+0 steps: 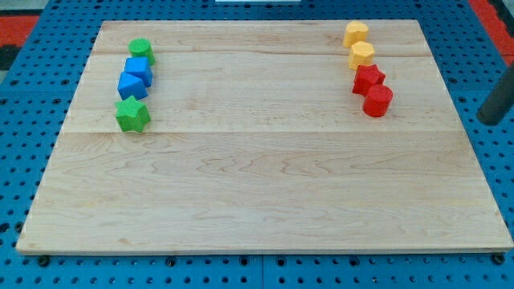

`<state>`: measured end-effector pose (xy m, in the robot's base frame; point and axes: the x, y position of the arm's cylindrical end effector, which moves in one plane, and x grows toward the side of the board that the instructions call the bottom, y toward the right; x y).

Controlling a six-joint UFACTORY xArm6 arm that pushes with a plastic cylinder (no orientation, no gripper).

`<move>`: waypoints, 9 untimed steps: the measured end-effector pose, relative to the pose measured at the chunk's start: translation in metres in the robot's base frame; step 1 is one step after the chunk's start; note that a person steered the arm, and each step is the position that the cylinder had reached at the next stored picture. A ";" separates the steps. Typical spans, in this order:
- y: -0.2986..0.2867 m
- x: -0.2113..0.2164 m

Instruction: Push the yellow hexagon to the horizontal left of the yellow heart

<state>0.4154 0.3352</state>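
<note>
Two yellow blocks sit at the board's upper right, touching. The upper one (356,33) looks like the yellow heart. The one just below it (362,54) looks like the yellow hexagon; the shapes are hard to tell apart at this size. The dark rod comes in at the view's right edge. My tip (487,121) is off the board over the blue pegboard, to the right of and below the yellow blocks and touching no block.
A red star (368,79) and a red cylinder (377,101) lie directly below the yellow hexagon. At the upper left a column holds a green cylinder (141,50), a blue cube (138,69), another blue block (132,85) and a green star (132,114). The wooden board (265,185) rests on blue pegboard.
</note>
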 end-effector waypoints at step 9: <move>-0.220 -0.110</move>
<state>0.3051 0.1149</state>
